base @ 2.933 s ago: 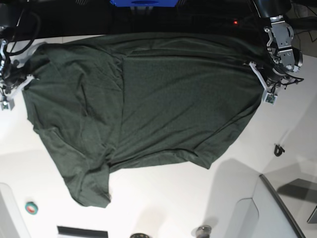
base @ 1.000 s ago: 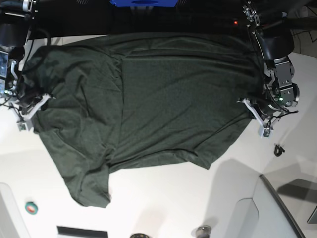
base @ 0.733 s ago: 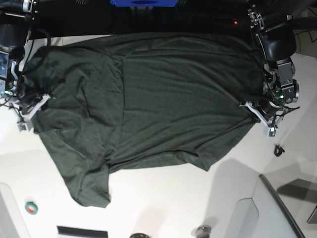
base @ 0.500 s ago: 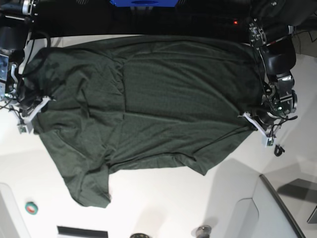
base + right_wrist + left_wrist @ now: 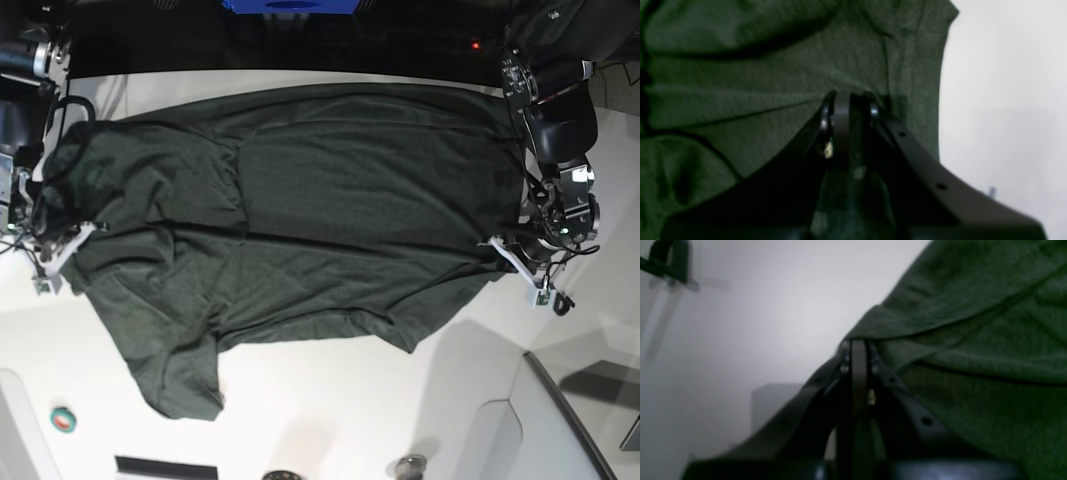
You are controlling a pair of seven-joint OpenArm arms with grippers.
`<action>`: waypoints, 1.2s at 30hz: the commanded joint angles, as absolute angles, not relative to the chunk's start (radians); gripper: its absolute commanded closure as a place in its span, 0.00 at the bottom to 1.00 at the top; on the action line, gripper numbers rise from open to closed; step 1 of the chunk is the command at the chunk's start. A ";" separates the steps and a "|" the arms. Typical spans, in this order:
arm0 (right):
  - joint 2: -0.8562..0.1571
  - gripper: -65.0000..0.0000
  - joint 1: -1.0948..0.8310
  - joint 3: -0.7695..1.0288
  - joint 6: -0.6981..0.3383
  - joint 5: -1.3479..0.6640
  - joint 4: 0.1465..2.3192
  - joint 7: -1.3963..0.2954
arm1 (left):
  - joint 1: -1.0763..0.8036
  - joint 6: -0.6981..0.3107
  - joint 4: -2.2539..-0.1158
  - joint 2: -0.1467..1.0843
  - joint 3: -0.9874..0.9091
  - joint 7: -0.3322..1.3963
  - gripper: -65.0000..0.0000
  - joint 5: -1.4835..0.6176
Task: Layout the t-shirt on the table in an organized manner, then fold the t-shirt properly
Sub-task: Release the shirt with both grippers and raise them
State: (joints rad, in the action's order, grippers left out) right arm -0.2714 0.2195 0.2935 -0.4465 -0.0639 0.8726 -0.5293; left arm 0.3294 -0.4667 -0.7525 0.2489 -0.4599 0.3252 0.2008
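Base view: both end effectors, left [image 5: 518,262] and right [image 5: 62,250], clamp t-shirt [image 5: 300,220] edges; green tape roll [image 5: 64,420] lies nearby.

Left gripper [image 5: 522,262]: on right side of base view, arm reaching down from top, jaws pressed tight together, pinching edge of t-shirt [image 5: 330,220]. Right gripper [image 5: 55,250]: on left side of base view, arm coming down from top corner, jaws nearly together, pinching cloth edge too.
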 commanded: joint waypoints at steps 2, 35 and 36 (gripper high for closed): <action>-0.286 0.89 0.199 0.300 -0.441 -0.077 0.963 -0.549 | 0.346 -0.461 -0.805 0.262 -0.467 0.308 1.00 0.185; 0.018 0.14 -0.171 0.984 -0.698 -0.255 1.616 -0.802 | -0.510 -0.698 -1.320 0.252 -0.911 0.610 0.31 -0.668; 0.018 0.14 -0.177 0.983 -0.698 -0.255 1.610 -0.800 | -0.510 -0.698 -1.319 0.242 -0.911 0.610 0.31 -0.668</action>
State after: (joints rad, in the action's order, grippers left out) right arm 0.0319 -0.1738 0.9787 -0.6960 -0.2474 1.5970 -0.8131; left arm -0.5041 -0.6891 -1.3048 0.2230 -0.9012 0.6289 -0.6483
